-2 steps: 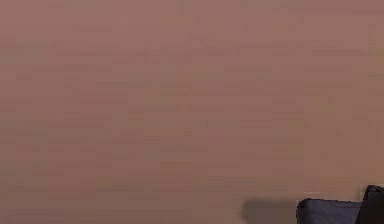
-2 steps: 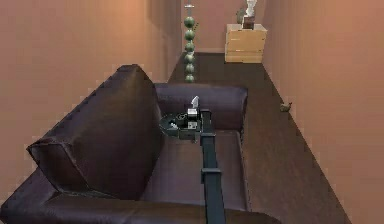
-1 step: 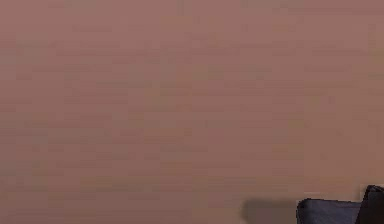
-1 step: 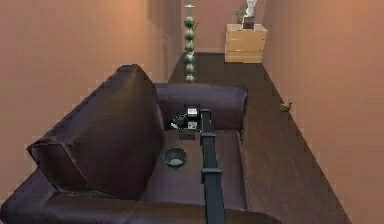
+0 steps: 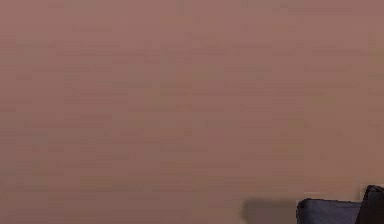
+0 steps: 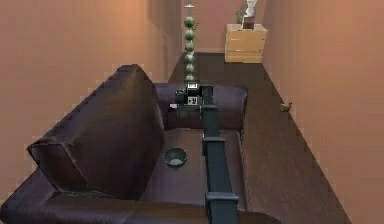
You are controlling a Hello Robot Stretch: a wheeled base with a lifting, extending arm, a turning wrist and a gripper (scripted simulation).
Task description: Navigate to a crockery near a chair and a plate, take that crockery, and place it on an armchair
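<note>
A dark purple-brown armchair with a wide seat and padded arms stands in the arm side view's middle and left. On its seat cushion lies a small dark round bowl. The arm rises from the bottom edge across the seat. My gripper sits at its far end, over the chair's far armrest. With the upholstery right behind it, I cannot tell whether it holds anything. In the forward view a dark corner of the armchair shows at the bottom right.
A plain pink wall stands close ahead. Beyond the armchair a narrow dark-floored passage runs to a light wooden dresser with a small statue on top. A tall stack of green balls stands behind the chair. A small object lies by the wall.
</note>
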